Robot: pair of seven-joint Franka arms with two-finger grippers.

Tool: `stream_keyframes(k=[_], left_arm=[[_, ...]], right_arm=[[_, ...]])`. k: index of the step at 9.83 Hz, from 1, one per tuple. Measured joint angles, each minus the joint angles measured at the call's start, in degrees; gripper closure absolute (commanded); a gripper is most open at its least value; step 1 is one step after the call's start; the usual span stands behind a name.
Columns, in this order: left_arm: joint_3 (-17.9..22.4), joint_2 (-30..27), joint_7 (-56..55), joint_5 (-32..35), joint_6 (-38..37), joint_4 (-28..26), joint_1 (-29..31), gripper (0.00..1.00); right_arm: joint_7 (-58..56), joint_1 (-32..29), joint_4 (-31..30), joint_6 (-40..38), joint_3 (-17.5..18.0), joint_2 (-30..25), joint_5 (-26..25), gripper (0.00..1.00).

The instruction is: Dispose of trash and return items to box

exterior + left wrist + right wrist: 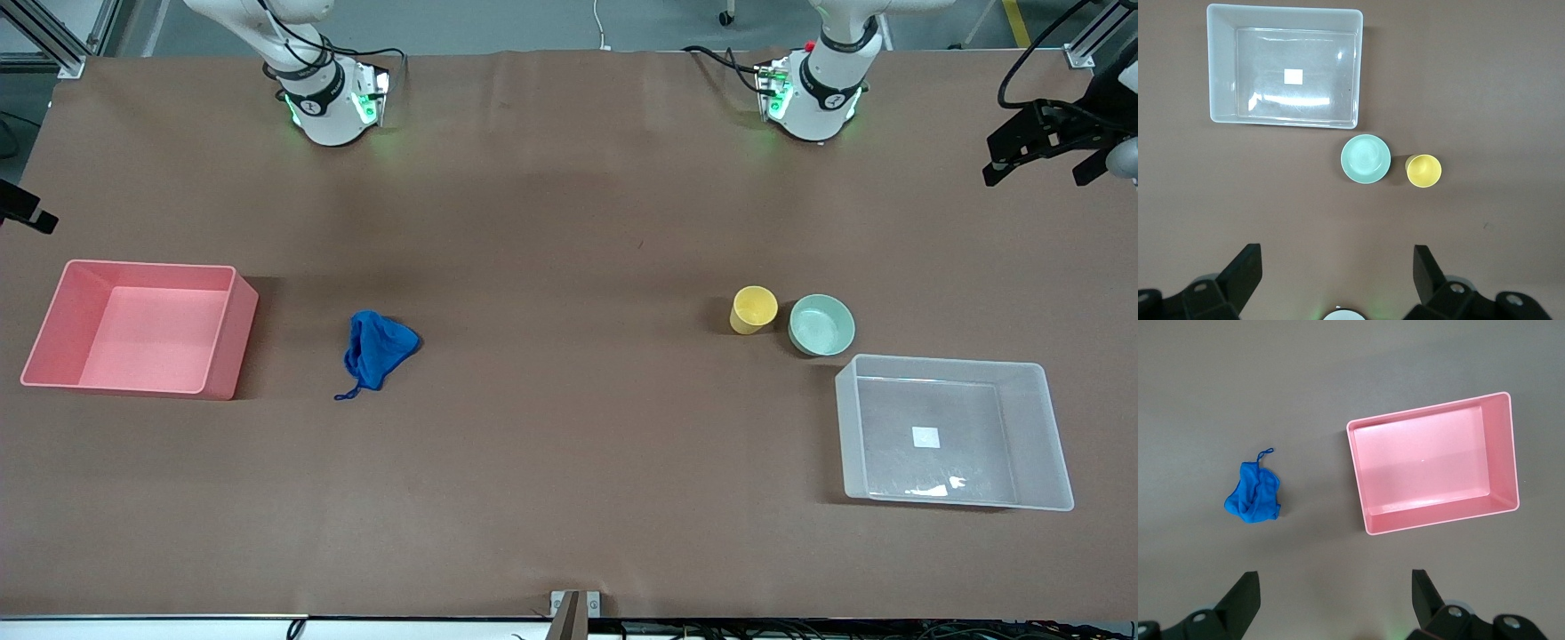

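The royal-blue cloth bundle (378, 348) lies on the table beside the pink bin, its string trailing; it also shows in the right wrist view (1255, 495). The yellow cup (754, 309) and the mint-green bowl (821, 325) stand side by side, just farther from the front camera than the clear tub (1031, 436), which holds only its white label. The left wrist view shows the cup (1423, 171), the bowl (1365, 159) and the tub (1223, 67). My left gripper (1338, 257) is open and empty, high over bare table. My right gripper (1335, 577) is likewise open and empty. The left hand shows in the front view.
An empty pink bin (227, 342) stands at the right arm's end of the table and shows in the right wrist view (1358, 480). Both arm bases (329, 98) stand along the table's edge farthest from the front camera. The black left gripper (1040, 133) overhangs the left arm's end.
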Motion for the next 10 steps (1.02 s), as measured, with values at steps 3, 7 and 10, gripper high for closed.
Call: stream_keyframes(k=[3,7,10], left_arm=[[0.1,0.0,0.0,0.0,0.0,0.0,0.0,0.00],[0.4,0.1,0.0,-0.1,0.1,-0.6,0.1,0.02],[0.6,0.6,0.0,-0.1,5.8,-8.5,0.1,0.02]], right_arm=[[0.0,0.0,0.0,0.0,0.0,0.0,0.0,0.00],[-0.1,0.0,0.0,0.0,0.2,0.0,0.0,0.00],[-0.1,0.0,0.0,0.0,0.4,0.0,0.0,0.00]])
